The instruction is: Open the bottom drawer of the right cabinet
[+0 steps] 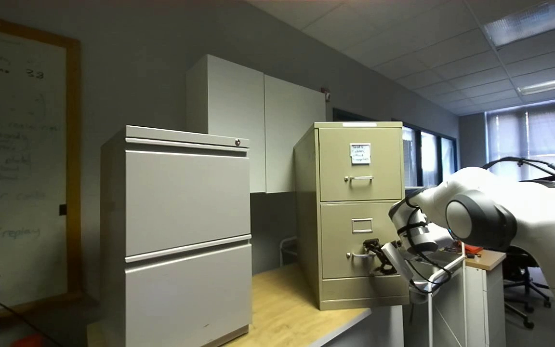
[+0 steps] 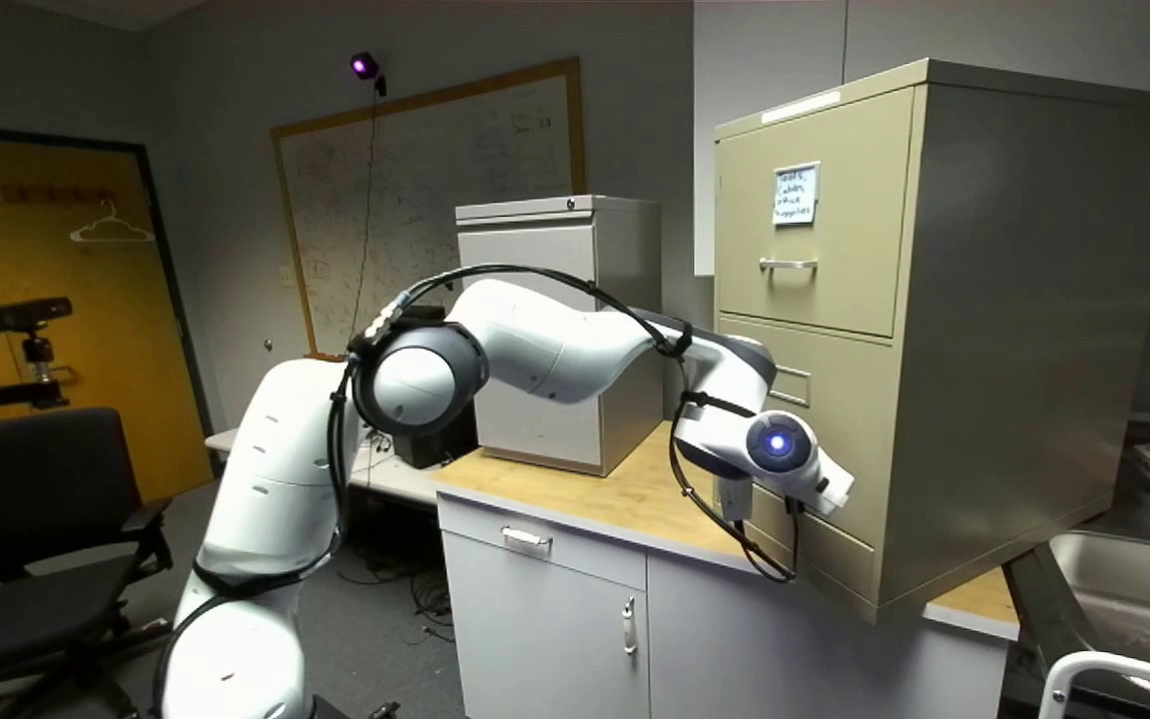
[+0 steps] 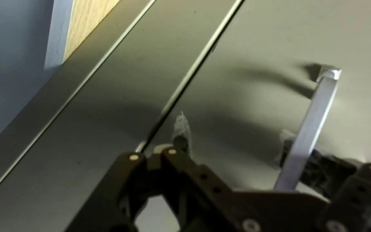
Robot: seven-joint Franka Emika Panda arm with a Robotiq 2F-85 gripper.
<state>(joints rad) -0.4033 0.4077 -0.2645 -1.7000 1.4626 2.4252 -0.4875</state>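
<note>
The right cabinet [image 1: 306, 207] is the tall tan metal one, also seen in an exterior view [image 2: 1024, 320]. Its bottom drawer [image 1: 336, 231] is shut flush, with an empty label holder and a silver handle [image 1: 354, 255]. The handle shows large in the wrist view [image 3: 311, 125]. My gripper [image 1: 377, 258] is at the right part of the handle, close to the drawer front. In the wrist view my gripper [image 3: 233, 139] is open. One fingertip passes behind the handle bar; the other is apart, near the drawer's lower seam. In an exterior view the wrist hides the fingers.
A light-grey cabinet [image 1: 188, 202] stands beside it on the wooden countertop [image 1: 282, 301]. A white metal rail [image 1: 430, 318] stands near the arm. A sink [image 2: 1134, 589] lies beyond the tan cabinet's far side. A cable [image 2: 680, 459] hangs along the wrist.
</note>
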